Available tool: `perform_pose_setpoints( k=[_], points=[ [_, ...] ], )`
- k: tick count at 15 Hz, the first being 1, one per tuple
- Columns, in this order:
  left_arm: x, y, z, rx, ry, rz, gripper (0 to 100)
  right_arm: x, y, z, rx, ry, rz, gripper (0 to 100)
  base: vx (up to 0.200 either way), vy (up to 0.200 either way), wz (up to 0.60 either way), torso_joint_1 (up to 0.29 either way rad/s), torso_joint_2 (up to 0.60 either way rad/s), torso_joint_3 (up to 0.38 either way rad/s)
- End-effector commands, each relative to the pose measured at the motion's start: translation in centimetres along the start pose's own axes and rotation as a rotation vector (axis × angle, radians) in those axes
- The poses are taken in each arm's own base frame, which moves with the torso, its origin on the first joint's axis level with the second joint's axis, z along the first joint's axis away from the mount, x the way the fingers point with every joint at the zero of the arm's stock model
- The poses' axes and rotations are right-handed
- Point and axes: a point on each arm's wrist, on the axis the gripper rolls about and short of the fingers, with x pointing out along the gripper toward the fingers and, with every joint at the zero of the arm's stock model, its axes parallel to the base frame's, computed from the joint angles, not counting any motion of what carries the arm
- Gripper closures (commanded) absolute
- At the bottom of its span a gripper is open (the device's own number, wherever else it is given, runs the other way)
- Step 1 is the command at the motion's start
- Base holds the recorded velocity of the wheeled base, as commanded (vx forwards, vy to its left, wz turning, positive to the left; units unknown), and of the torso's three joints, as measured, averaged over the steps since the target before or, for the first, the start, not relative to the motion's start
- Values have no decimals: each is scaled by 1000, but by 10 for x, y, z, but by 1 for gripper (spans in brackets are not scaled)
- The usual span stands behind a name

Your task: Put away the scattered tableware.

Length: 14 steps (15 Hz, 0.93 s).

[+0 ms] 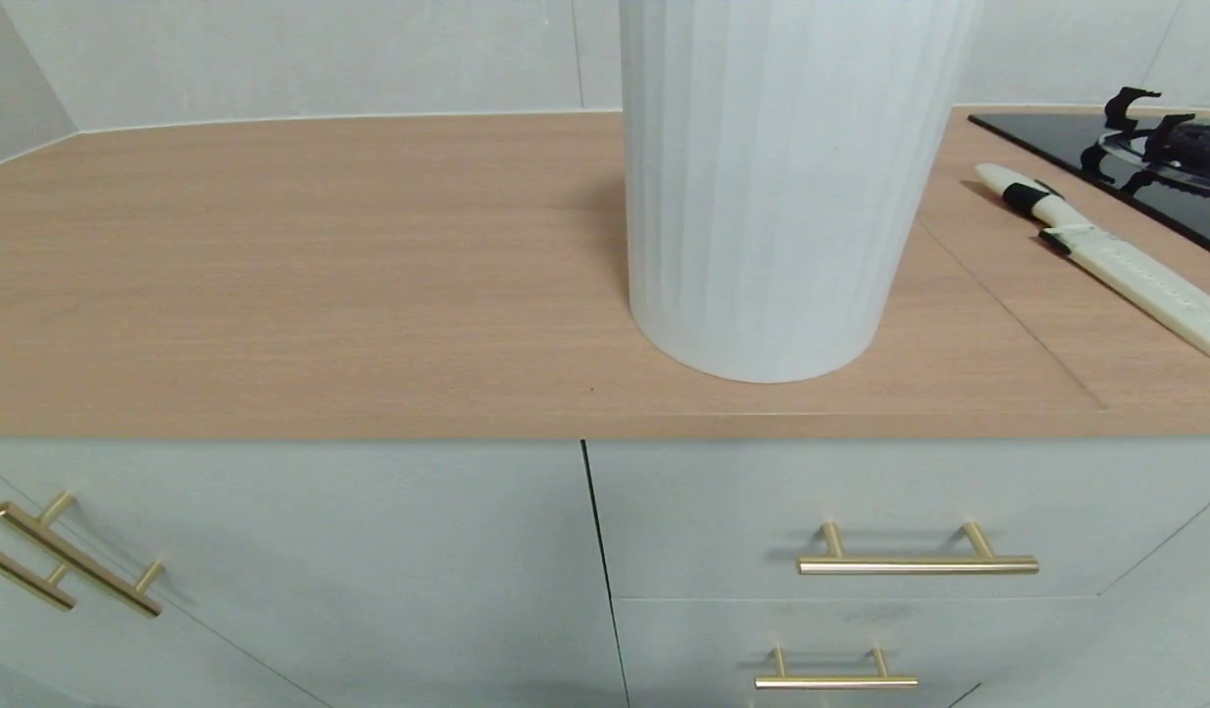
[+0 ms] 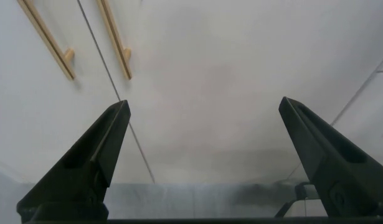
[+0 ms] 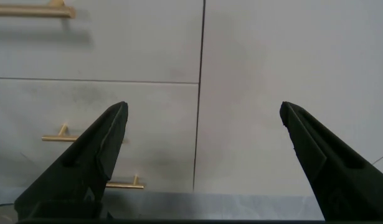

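Observation:
A tall white ribbed container (image 1: 777,187) stands on the wooden countertop (image 1: 300,275), right of centre and close to the front edge. A white knife with black bands (image 1: 1107,258) lies on the counter at the far right, its handle toward the back. My left gripper (image 2: 203,109) is open and faces the white cabinet fronts, with nothing between its fingers. My right gripper (image 3: 203,112) is open too, facing the drawer fronts low down, and holds nothing.
A black gas hob (image 1: 1146,157) sits at the back right corner. Below the counter are white cabinet doors and drawers with gold bar handles (image 1: 918,562). The left half of the counter is bare wood. White tiled wall runs behind.

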Motion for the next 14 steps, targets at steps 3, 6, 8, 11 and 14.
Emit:
perform_pose_setpoints(
  k=[3, 6, 8, 11, 14],
  points=[
    [0, 0, 0, 0, 0, 0, 0, 0, 0, 0, 1, 1, -2, 0, 0, 0, 0, 191, -440, -261],
    [0, 0, 0, 0, 0, 0, 0, 0, 0, 0, 1, 1, -2, 0, 0, 0, 0, 62, -562, -258],
    [0, 0, 0, 0, 0, 0, 0, 0, 0, 0, 1, 1, -2, 0, 0, 0, 0, 202, -488, -249],
    [0, 0, 0, 0, 0, 0, 0, 0, 0, 0, 1, 1, -2, 0, 0, 0, 0, 328, -479, -263],
    [0, 0, 0, 0, 1, 0, 0, 0, 0, 0, 1, 1, -2, 0, 0, 0, 0, 242, -500, -261]
  ],
)
